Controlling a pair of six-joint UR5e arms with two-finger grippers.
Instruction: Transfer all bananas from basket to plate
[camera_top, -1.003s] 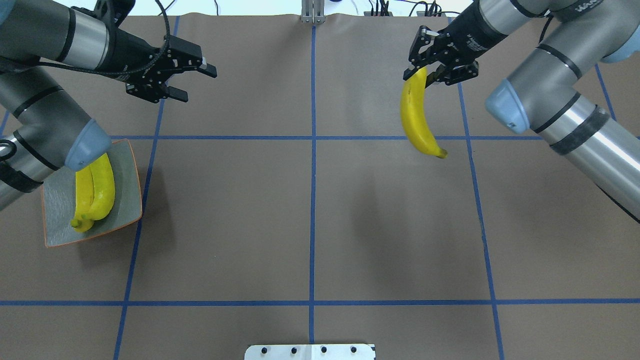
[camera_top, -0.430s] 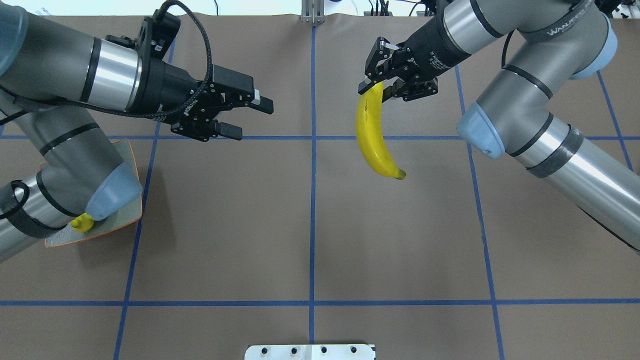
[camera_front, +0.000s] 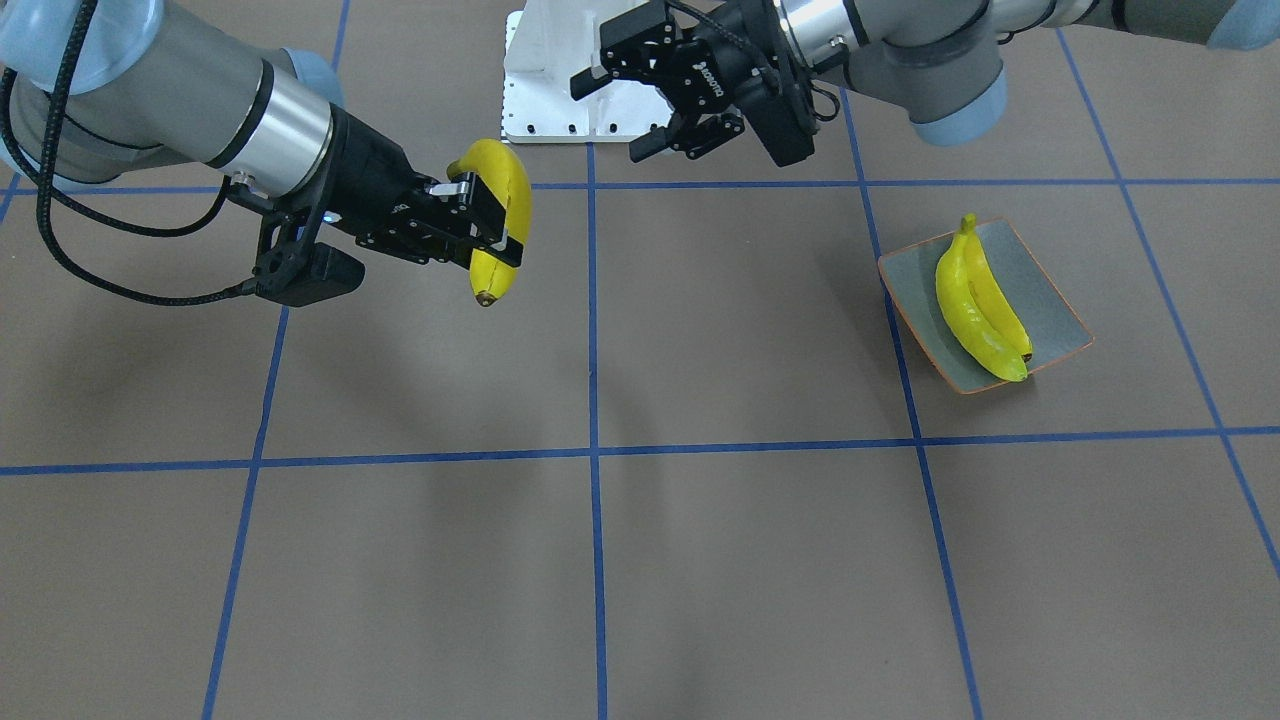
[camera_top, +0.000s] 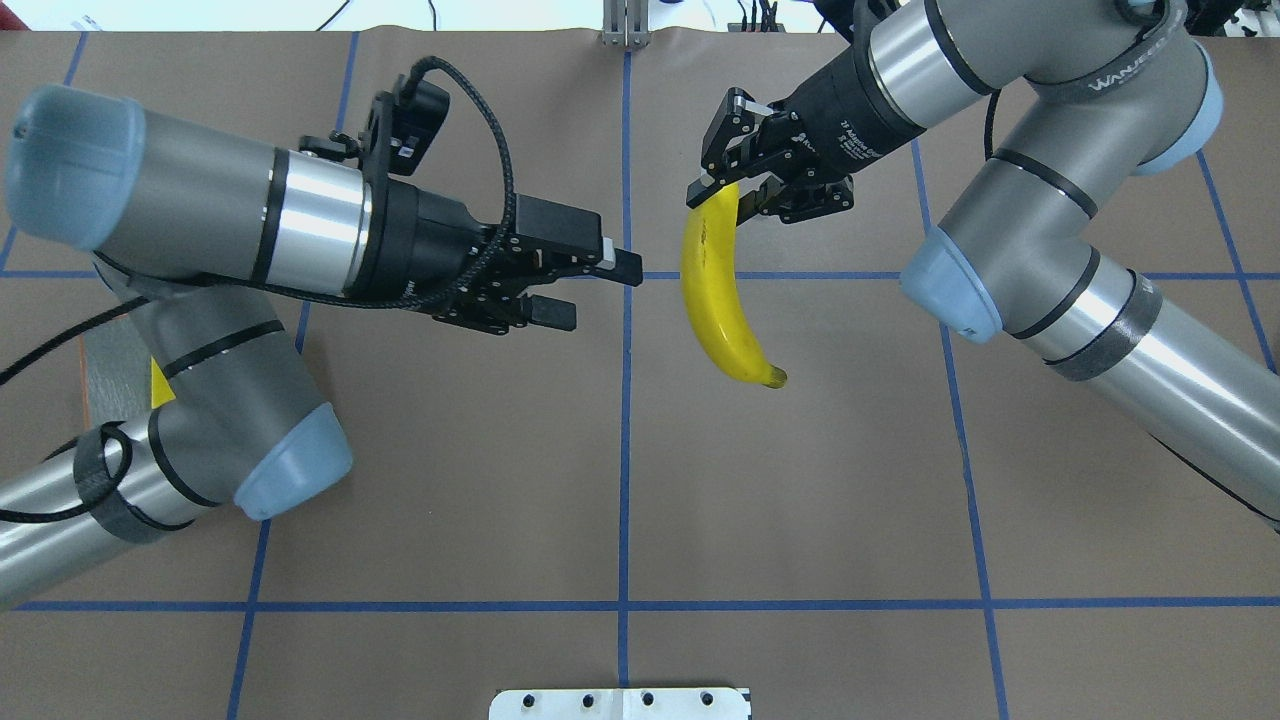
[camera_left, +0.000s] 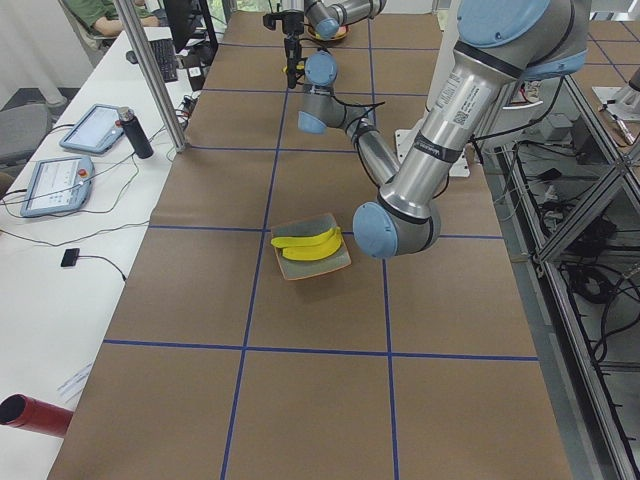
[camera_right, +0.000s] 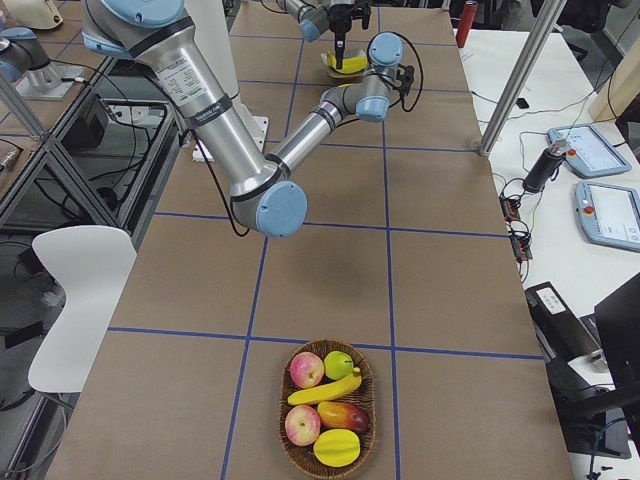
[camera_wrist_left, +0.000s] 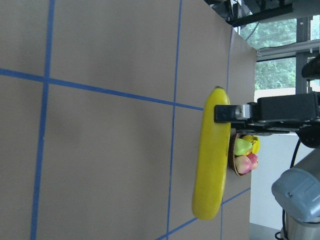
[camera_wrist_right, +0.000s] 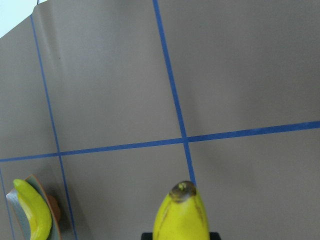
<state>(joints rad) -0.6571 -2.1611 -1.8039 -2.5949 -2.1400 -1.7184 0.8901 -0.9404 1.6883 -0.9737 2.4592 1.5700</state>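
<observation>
The right gripper (camera_top: 735, 192) is clamped near the dark tip of the held banana (camera_top: 715, 300). The fruit hangs clear of the desk (camera_top: 800, 480), stem end free, just right of the ctr blue tape line (camera_top: 624, 480) in the overhead view. The front view shows the same grip, w/ the fingers pinching the banana across its lower part and the tip pointing down at the brown paper. The right wrist cam looks down along it, w/ the tip close by a tape crossing in that view.

The left gripper (camera_top: 595, 292) has its fingers spread apart and holds nothing. It points at the held banana from the other side of the ctr line — near it, not touching. The left wrist cam sees the banana side-on, w/ a finger of the right gripper across its top end.

The plate (camera_front: 1055, 310) sits on the desk at the robot's left, well apart from both grippers. The plate bananas (camera_front: 975, 305), two of them, lie in it side by side and touching, stems toward the robot. In the overhead view the left arm (camera_top: 200, 230) covers nearly all of the plate.

The basket (camera_right: 372, 395) stands toward the desk's end on the robot's right — the basket banana (camera_right: 325, 388) lies across its middle, in among other fruit (camera_right: 305, 425).
</observation>
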